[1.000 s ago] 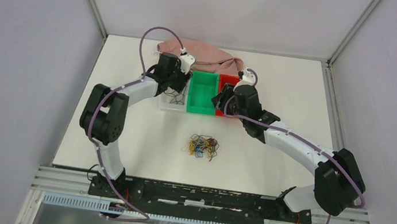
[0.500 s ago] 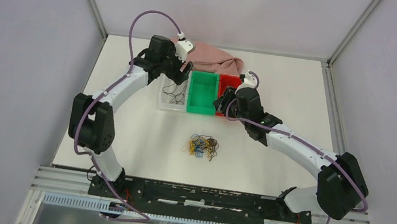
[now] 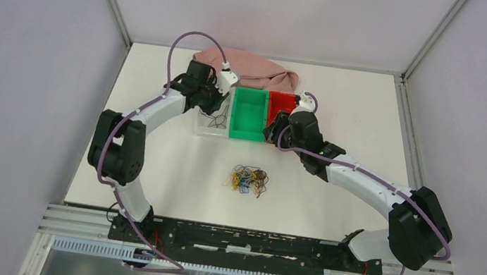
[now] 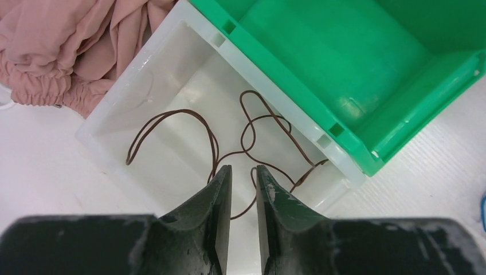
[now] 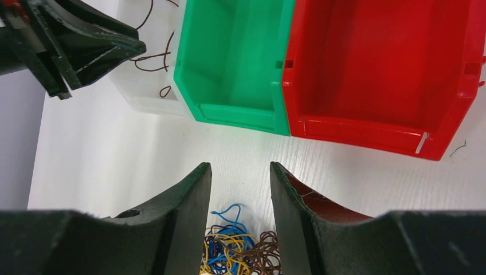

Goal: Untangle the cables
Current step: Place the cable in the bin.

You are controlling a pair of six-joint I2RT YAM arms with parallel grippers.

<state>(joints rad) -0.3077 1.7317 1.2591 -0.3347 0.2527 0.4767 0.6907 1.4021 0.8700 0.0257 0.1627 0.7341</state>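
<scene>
Pale grey walls close in a white tabletop (image 3: 151, 168), with a clear bin (image 4: 91, 134), a green bin (image 4: 344, 51) and a red bin (image 5: 378, 69) in a row at the far middle and a pink cloth (image 4: 57, 46) behind them. Over the last second the left arm moved slightly up and to the left, then came back down above the clear bin. The left hand (image 4: 243, 172) spread wide and has now drawn in to a slim gap with nothing clamped. The brown wires (image 4: 172, 113) lying loose in that bin suggest one strand has just been dropped off, so sorting is under way. The right hand (image 5: 239, 169) has hardly moved; it hangs half spread and empty near the green and red bins. Most of the cables (image 3: 249, 179) sit tangled at the near middle, well apart from the bins. The top and right wrist views both place that bundle on the tabletop. All three views show the wires curled on the bin floor. The right wrist view shows blue, yellow and brown strands just below its fingers.
</scene>
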